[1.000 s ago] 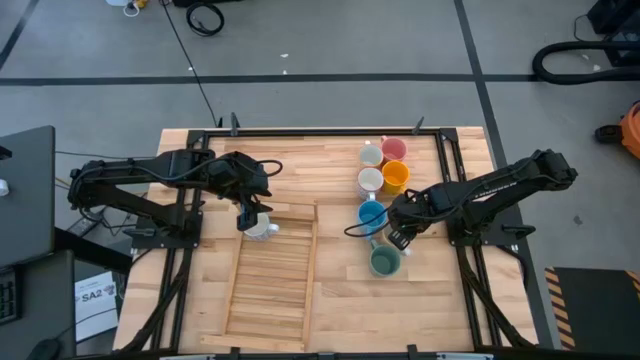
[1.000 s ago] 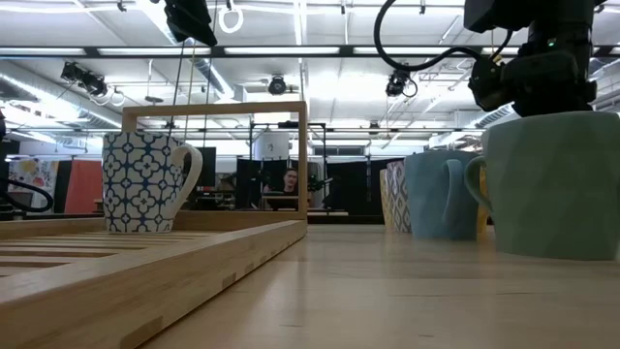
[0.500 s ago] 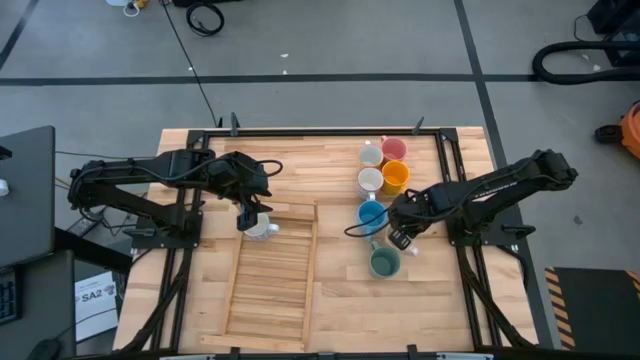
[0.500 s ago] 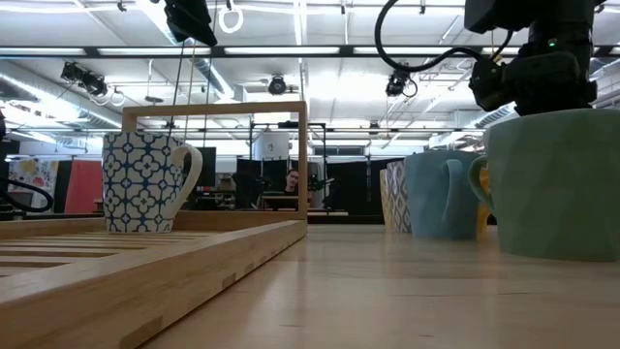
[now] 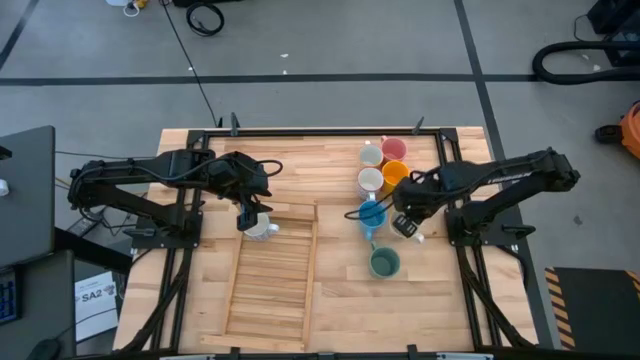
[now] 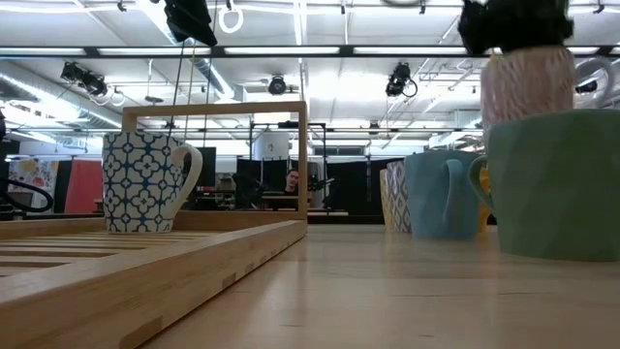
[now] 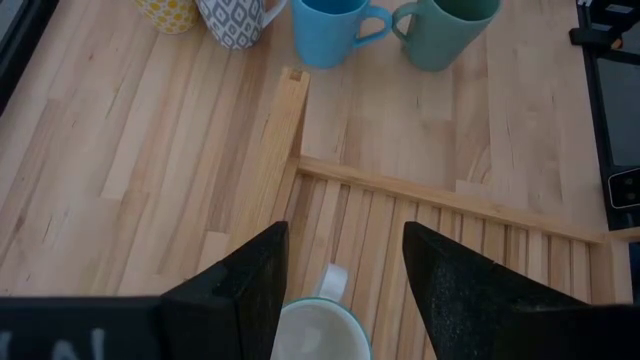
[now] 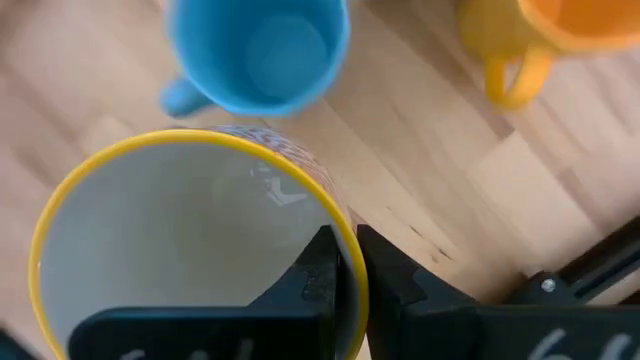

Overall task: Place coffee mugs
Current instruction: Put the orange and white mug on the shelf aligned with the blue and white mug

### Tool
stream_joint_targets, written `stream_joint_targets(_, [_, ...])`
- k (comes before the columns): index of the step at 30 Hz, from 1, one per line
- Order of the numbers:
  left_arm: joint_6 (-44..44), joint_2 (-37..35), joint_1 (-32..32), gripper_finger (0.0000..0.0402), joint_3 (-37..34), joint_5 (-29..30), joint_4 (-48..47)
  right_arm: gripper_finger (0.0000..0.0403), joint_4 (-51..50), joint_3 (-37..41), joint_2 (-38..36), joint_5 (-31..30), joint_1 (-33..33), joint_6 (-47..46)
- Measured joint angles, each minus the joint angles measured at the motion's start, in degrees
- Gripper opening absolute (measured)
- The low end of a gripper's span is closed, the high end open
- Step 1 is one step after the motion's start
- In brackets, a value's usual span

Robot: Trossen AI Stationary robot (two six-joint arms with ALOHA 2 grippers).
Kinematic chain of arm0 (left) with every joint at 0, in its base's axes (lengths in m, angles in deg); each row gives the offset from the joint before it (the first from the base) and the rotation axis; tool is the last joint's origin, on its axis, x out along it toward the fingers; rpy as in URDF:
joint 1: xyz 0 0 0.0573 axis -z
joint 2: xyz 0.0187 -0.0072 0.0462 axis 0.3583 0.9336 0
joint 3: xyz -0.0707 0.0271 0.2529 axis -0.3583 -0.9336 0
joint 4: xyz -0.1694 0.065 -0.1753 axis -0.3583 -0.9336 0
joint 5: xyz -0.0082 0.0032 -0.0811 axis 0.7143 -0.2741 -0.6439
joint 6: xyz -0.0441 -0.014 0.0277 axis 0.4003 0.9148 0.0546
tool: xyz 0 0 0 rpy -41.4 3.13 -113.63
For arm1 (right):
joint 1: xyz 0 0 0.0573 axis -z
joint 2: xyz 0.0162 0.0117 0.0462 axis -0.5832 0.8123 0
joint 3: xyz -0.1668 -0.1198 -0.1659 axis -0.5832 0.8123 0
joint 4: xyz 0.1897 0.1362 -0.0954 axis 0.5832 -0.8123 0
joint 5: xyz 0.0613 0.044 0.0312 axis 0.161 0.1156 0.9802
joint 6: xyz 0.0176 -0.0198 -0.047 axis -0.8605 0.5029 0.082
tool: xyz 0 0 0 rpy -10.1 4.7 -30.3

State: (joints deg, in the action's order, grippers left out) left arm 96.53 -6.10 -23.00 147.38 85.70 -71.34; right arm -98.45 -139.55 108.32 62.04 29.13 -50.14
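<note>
Right gripper (image 8: 345, 290): pinching the yellow-rimmed mug's (image 8: 190, 240) wall, one finger inside, one outside.
Held mug: lifted upright, mouth up, above the table (image 5: 330, 290) beside the blue mug (image 5: 371, 215).
Left gripper (image 7: 340, 270): fingers spread over the patterned mug (image 6: 145, 181) on the wooden rack (image 5: 270, 290).

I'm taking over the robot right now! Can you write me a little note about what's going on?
Left gripper: open, over the blue-patterned mug standing in a corner of the wooden tray.
Right gripper: shut on the rim of the yellow-rimmed mug, held in the air near the blue mug.
Done: one mug in the tray.
Left: the held mug, the blue mug, the teal-green mug, the orange mug, the pink mug and two white mugs, all on the table's right side.
</note>
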Motion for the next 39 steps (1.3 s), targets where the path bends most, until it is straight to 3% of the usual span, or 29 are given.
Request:
stream_joint_targets(9, [0.0,0.0,0.01,0.0204,0.0,0.0,0.0,0.0028,1.16,-15.11,-0.02,-5.63,0.88,4.72])
stream_joint_targets(17, [-0.02,-0.17,-0.01,0.0204,0.0,0.12,0.0,0.0028,19.42,-17.35,1.32,-7.4,1.12,14.7])
stream_joint_targets(26, [-2.47,-0.8,-0.08,0.0204,-0.03,0.6,-0.67,0.0028,37.75,-17.37,12.29,-2.33,3.26,29.32])
stream_joint_targets(39, [-2.58,-4.61,-0.08,0.0204,0.0,1.47,-3.33,0.0029,37.91,-24.9,30.17,-0.93,4.94,38.72])
